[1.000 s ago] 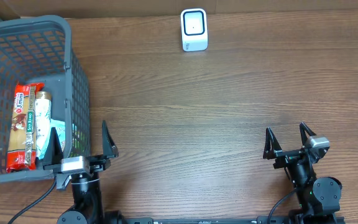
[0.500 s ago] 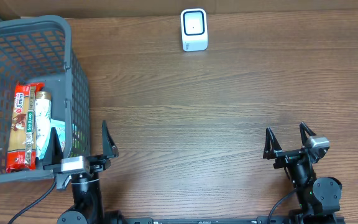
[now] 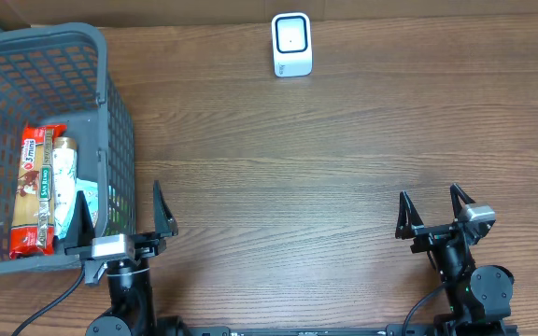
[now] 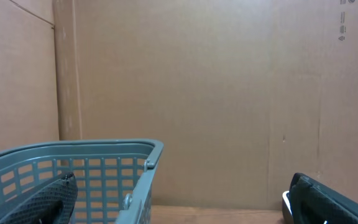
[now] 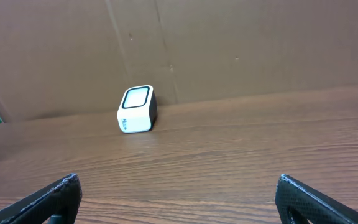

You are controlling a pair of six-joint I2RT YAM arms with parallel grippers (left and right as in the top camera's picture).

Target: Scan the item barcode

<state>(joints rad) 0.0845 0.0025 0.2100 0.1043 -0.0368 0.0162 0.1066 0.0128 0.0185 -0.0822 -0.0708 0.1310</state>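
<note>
Packaged items lie in a grey basket at the table's left: a red snack pack and a pale packet beside it. A white barcode scanner stands at the back centre, and the right wrist view shows the scanner too. My left gripper is open at the front left, straddling the basket's near right wall, holding nothing. My right gripper is open at the front right over bare wood, empty.
A cardboard wall closes off the back of the table. The wooden tabletop stretches between the basket and the right arm.
</note>
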